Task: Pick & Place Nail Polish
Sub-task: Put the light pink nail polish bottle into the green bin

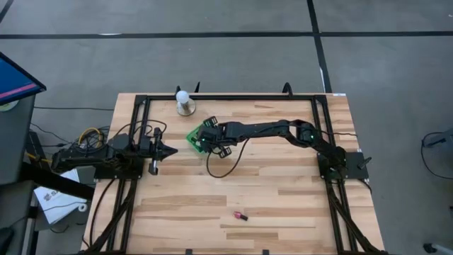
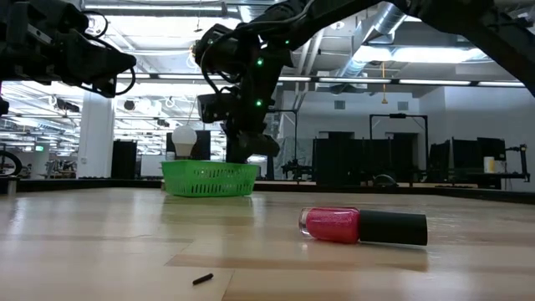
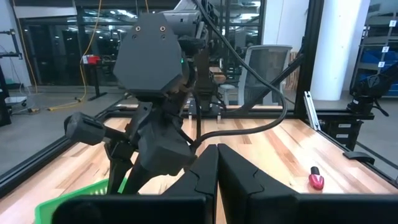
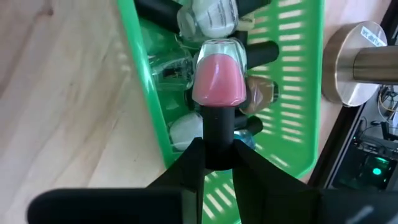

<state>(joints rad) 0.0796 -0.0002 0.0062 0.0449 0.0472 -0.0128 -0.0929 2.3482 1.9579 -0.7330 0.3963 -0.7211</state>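
Note:
My right gripper [image 1: 204, 134] hangs over the green mesh basket [image 1: 196, 138], shut on a pink nail polish bottle with a black cap [image 4: 217, 81]. Several other bottles lie in the basket [image 4: 205, 18]. Another pink bottle with a dark cap [image 2: 362, 227] lies on its side on the table near the front edge; it also shows in the high view [image 1: 241, 215]. My left gripper [image 1: 170, 150] is shut and empty at the table's left side, above the wood. My right gripper pinches the bottle's black cap [image 4: 217, 127] between its two fingers. The fingers point down over the basket and lie along the bottle. The pink body sticks out beyond the fingertips, above the bottles in the basket.
A white ball on a round metal base [image 1: 184, 101] stands behind the basket at the far edge. A black frame [image 1: 212, 98] runs around the table. A small dark scrap [image 2: 201, 278] lies on the wood near the front.

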